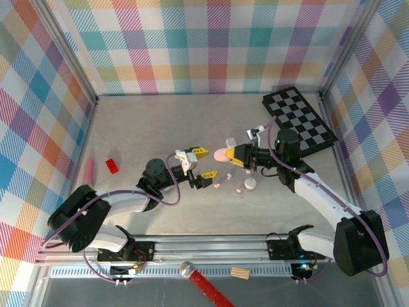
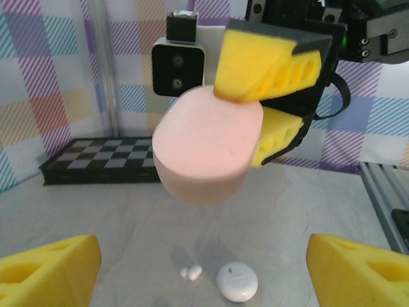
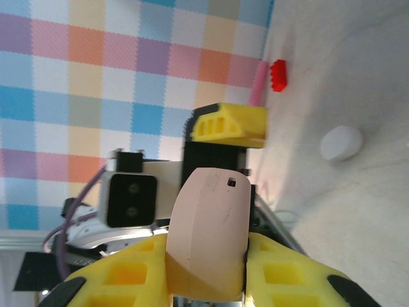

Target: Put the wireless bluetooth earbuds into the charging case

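While the right end effector (image 1: 236, 155) clamped the pink case (image 1: 222, 154) aloft, the left end effector (image 1: 204, 164) gaped empty; earbuds (image 2: 192, 273) lay on the surface (image 1: 160, 121), none apparently inserted yet.

Left claw (image 1: 204, 164) spread wide — right claw (image 1: 236, 155) clamped tight, raised, tips facing each other.

Enclosure walled on three sides in pastel plaid cloth: back wall (image 1: 204, 45), left wall (image 1: 32, 115), right wall (image 1: 383, 121). A bare aluminium post stands at each rear corner: left post (image 1: 73, 54), right post (image 1: 345, 54). The floor is a pale grey, faintly mottled tabletop (image 1: 179, 121). A slotted aluminium rail (image 1: 211, 246) runs along the near edge, with a perforated metal strip (image 1: 77, 272) just in front. Light is even; shadows are soft and short.
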Robot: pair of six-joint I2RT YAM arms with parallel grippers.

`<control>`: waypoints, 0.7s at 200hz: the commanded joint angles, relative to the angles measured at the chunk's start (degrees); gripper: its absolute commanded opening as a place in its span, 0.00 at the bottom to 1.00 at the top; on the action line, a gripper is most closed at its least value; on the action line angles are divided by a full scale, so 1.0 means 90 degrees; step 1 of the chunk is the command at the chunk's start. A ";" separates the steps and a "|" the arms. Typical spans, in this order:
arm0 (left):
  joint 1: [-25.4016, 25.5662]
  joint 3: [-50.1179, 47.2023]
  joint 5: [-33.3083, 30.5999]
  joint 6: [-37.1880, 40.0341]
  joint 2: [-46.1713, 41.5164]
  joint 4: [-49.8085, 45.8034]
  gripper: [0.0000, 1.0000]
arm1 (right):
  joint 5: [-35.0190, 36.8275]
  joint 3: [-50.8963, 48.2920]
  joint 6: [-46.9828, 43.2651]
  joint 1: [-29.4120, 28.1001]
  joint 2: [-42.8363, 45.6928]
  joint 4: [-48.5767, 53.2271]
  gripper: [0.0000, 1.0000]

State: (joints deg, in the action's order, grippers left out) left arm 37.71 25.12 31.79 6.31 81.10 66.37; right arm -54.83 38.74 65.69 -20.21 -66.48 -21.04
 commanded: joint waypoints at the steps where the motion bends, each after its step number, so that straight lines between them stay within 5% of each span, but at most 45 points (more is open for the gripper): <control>1: -0.0045 0.0166 0.0605 -0.0094 0.0336 0.1219 0.83 | -0.0385 -0.0064 0.1134 0.0019 0.0318 -0.1477 0.24; 55: -0.0016 0.0820 0.0992 -0.0105 0.0464 0.1229 0.85 | -0.0326 -0.0103 0.1522 0.0031 0.0605 -0.1912 0.24; 87: 0.0045 0.1240 0.1257 -0.0124 0.0705 0.1220 0.79 | -0.0372 -0.0289 0.2651 0.0077 0.0295 -0.3394 0.24; 140: 0.0084 0.1757 0.1583 -0.0193 0.0950 0.1230 0.69 | -0.0383 -0.0321 0.2868 0.0130 0.0258 -0.3421 0.23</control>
State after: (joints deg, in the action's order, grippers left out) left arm 38.04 38.57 42.85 5.10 89.45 74.28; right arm -57.56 35.88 89.03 -19.59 -64.62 -47.11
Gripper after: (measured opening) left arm 0.707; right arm 0.251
